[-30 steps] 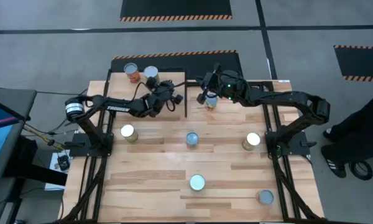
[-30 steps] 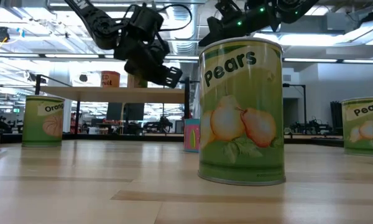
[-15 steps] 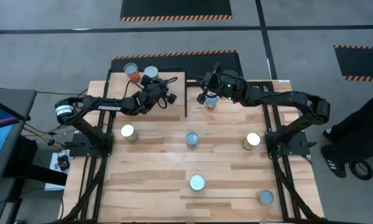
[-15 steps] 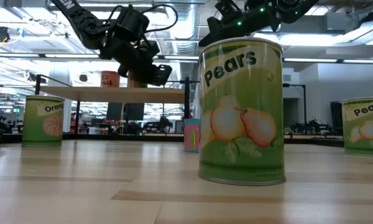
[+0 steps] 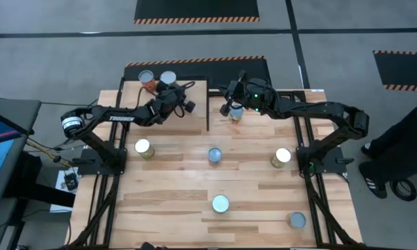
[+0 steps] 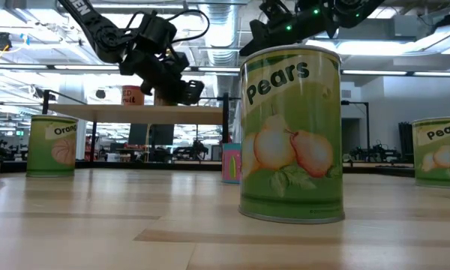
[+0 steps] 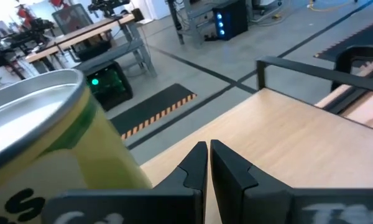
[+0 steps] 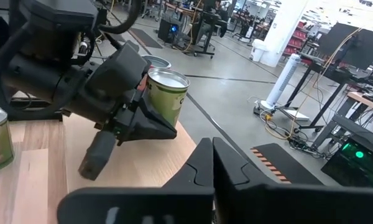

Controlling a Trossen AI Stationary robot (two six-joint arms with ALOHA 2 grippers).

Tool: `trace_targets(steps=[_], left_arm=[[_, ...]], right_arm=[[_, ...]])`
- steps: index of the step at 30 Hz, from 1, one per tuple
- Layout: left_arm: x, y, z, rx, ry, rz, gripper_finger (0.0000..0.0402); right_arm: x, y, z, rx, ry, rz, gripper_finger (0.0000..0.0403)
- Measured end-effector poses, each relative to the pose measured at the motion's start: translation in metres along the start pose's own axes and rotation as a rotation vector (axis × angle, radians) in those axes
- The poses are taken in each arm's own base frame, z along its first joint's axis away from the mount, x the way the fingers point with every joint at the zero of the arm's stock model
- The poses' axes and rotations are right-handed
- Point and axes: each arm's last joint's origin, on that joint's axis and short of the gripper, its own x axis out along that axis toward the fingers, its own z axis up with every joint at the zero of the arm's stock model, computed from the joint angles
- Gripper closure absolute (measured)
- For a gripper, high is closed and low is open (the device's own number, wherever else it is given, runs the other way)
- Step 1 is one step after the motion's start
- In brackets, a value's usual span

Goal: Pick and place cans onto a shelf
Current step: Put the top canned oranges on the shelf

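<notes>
The plywood shelf (image 5: 132,101) stands at the table's far left, and its top also shows in the low view (image 6: 120,112). Two cans stand on it: a red-labelled one (image 5: 146,79) and a yellow-green one (image 5: 168,78), the latter also showing in the left wrist view (image 7: 43,137). My left gripper (image 5: 178,99) is shut and empty above the shelf, right beside the yellow-green can. My right gripper (image 5: 227,106) is shut and empty, up above a can (image 5: 235,114) at the table's far middle. My left gripper's shut fingers (image 7: 199,163) stand close beside the yellow-green can's side wall (image 7: 102,146), level with its lower part. I cannot tell whether they touch it.
Several more cans stand upright on the planked tabletop: (image 5: 143,147), (image 5: 215,155), (image 5: 281,156), (image 5: 220,203), (image 5: 296,220). A green pears can (image 6: 291,135) fills the low view's middle. A dark upright post (image 5: 208,104) marks the shelf's right end. A person (image 5: 403,139) stands beyond the table's right edge.
My left gripper has gone toward the table's far left, over the shelf and up to the yellow-green can. My right arm has kept still.
</notes>
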Motion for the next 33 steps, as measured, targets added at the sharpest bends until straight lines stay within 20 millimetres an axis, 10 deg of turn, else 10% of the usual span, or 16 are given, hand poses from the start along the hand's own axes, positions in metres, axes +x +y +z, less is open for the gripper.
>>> trace_targets(steps=[33], left_arm=[[0.002, 0.005, 0.015, -0.234, -0.124, -0.001, 0.0391]], right_arm=[[0.000, -0.001, 0.001, 0.003, -0.015, -0.004, 0.0394]])
